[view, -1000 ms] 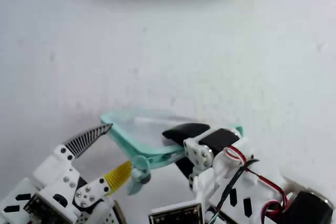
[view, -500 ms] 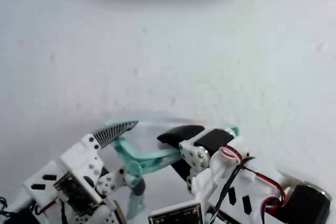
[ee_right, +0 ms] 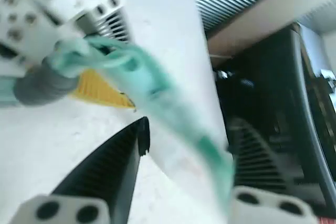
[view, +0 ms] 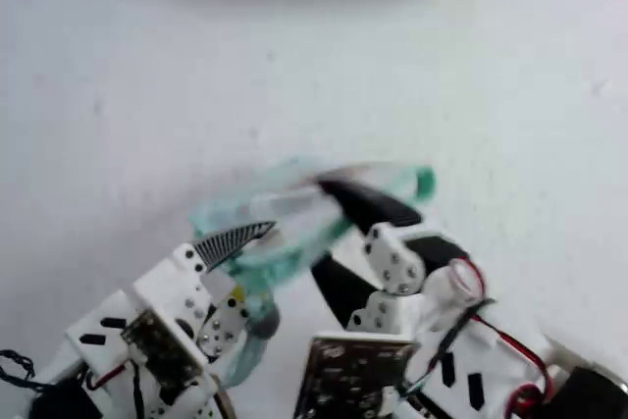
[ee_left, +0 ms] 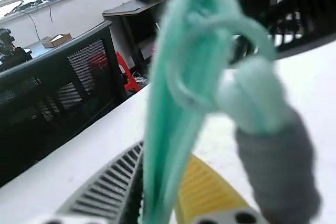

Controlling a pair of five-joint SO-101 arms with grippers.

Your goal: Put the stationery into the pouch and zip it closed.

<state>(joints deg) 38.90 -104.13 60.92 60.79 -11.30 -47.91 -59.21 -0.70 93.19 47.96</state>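
High view: white tabletop (view: pixel 392 76), left arm near-left, right arm near-right, both at the near edge. Translucent teal zip pouch (view: pixel 280 213) is near centre, just far of both arms and strung between the two grippers; can't tell if its underside touches the tabletop. Left gripper (view: pixel 257 257) is narrow and clamped on the pouch's near-left edge, with the black ribbed finger (view: pixel 231 240) on the far side of that edge and the yellow finger mostly hidden under the pouch. Left wrist view agrees: the pouch's teal edge (ee_left: pixel 173 103) runs down between the black ribbed finger and the yellow finger (ee_left: pixel 205 192), both touching it. Teal pull cord with a grey tubular end (ee_left: pixel 278 171) loops off that edge just beside the yellow finger; in the high view the grey end hangs on the near side of the left gripper. Right gripper (view: pixel 317 225) is spread wide, not clamping. One black finger (view: pixel 363 201) lies across the pouch's right half pointing left; the other black finger (view: pixel 339 287) is on the pouch's near side, well apart from the first. Right wrist view: the teal edge crosses the gap between the right gripper's fingers, clear of the smooth black finger (ee_right: pixel 113 166); contact with the opposite finger can't be told. Left wrist view background: black mesh panel (ee_left: pixel 79 82) past the tabletop's edge.
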